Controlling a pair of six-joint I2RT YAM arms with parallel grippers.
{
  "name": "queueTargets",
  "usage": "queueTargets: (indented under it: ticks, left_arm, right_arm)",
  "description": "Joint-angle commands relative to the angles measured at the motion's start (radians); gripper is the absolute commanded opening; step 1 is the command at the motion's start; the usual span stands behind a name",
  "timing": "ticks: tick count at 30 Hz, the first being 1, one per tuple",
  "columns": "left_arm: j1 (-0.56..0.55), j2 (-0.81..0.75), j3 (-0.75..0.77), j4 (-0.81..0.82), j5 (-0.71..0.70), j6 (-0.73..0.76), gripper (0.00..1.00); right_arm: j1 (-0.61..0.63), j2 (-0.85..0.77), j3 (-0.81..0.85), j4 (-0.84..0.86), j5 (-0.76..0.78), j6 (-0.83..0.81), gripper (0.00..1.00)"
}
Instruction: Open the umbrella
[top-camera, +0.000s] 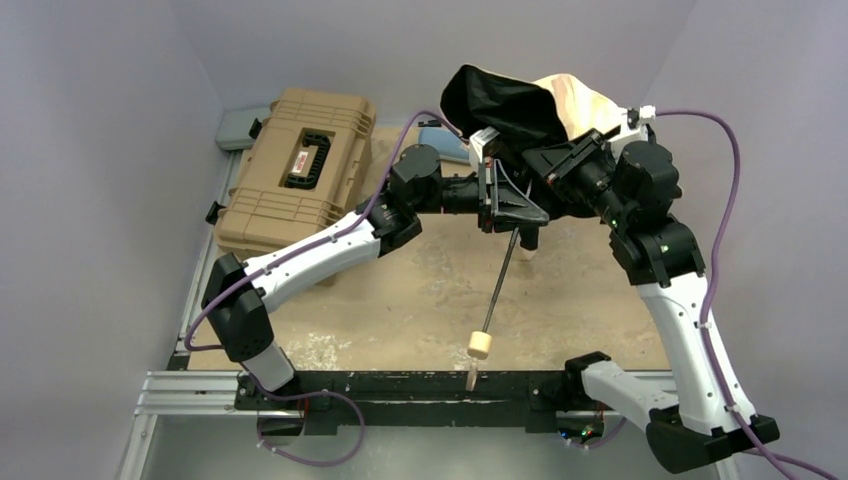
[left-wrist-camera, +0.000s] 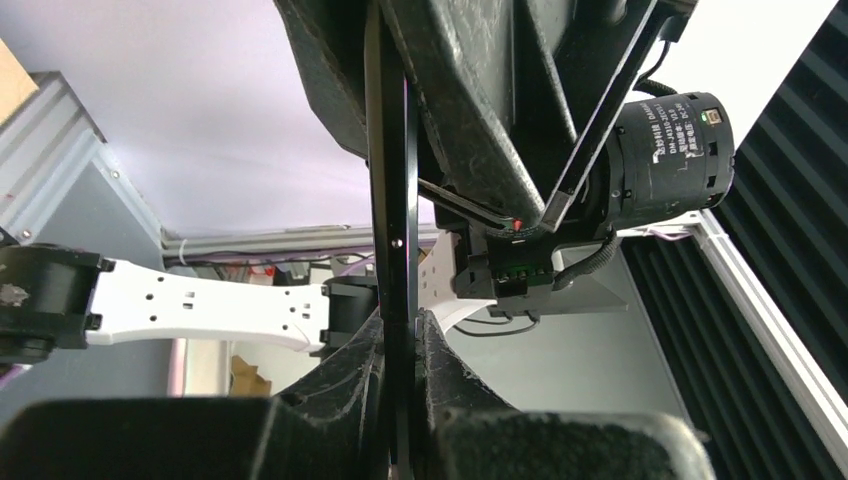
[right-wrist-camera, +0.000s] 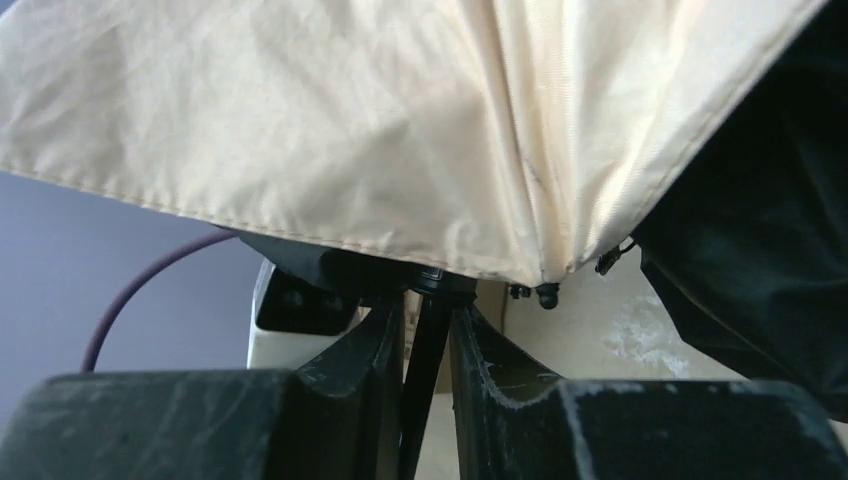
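The umbrella is held in the air over the table, tilted. Its pale beige and black canopy (top-camera: 500, 100) hangs partly gathered at the top; the beige cloth fills the right wrist view (right-wrist-camera: 350, 130). The thin black shaft (top-camera: 500, 280) slants down to the small round beige handle (top-camera: 480, 346). My left gripper (top-camera: 512, 210) is shut on the shaft (left-wrist-camera: 392, 200), seen in the left wrist view (left-wrist-camera: 398, 328). My right gripper (top-camera: 556, 162) is closing on the shaft (right-wrist-camera: 420, 370) just below the canopy, seen in the right wrist view (right-wrist-camera: 425, 315).
A tan ribbed hard case (top-camera: 300, 170) with a black handle lies at the back left. A light-blue fabric sleeve (top-camera: 440, 140) lies behind the left arm. The table has a bare sandy-coloured top (top-camera: 400, 300). A black rail (top-camera: 400, 388) runs along the near edge.
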Motion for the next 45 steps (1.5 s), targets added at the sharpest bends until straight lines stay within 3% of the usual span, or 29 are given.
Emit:
queueTargets:
  ticks: [1, 10, 18, 21, 25, 31, 39, 45]
  left_arm:
    - [-0.013, -0.054, 0.055, 0.115, 0.002, 0.059, 0.0]
    - [-0.036, -0.091, 0.064, -0.116, 0.03, 0.174, 0.0]
    - [-0.049, -0.113, 0.158, -0.574, 0.013, 0.356, 0.0]
    - [-0.055, -0.102, 0.192, -0.674, 0.033, 0.401, 0.0]
    - [-0.07, -0.085, 0.253, -0.82, 0.035, 0.467, 0.0]
    - [-0.085, -0.083, 0.343, -0.965, 0.042, 0.52, 0.0]
    - [-0.109, -0.092, 0.445, -0.987, 0.051, 0.396, 0.0]
    - [-0.153, -0.116, 0.437, -0.991, 0.028, 0.304, 0.0]
  right_arm:
    - [-0.005, 0.047, 0.043, 0.088, 0.08, 0.009, 0.12]
    - [-0.023, 0.304, 0.403, -0.066, 0.317, -0.18, 0.01]
    - [-0.197, 0.595, 0.795, -0.084, 0.273, -0.263, 0.04]
    - [-0.218, 0.672, 0.897, -0.084, 0.286, -0.268, 0.04]
    - [-0.222, 0.685, 0.868, 0.024, 0.315, -0.264, 0.05]
    - [-0.222, 0.774, 0.957, 0.026, 0.431, -0.315, 0.07]
    - [-0.217, 0.838, 0.956, 0.116, 0.597, -0.389, 0.08]
    - [-0.217, 0.903, 1.02, 0.155, 0.698, -0.453, 0.12]
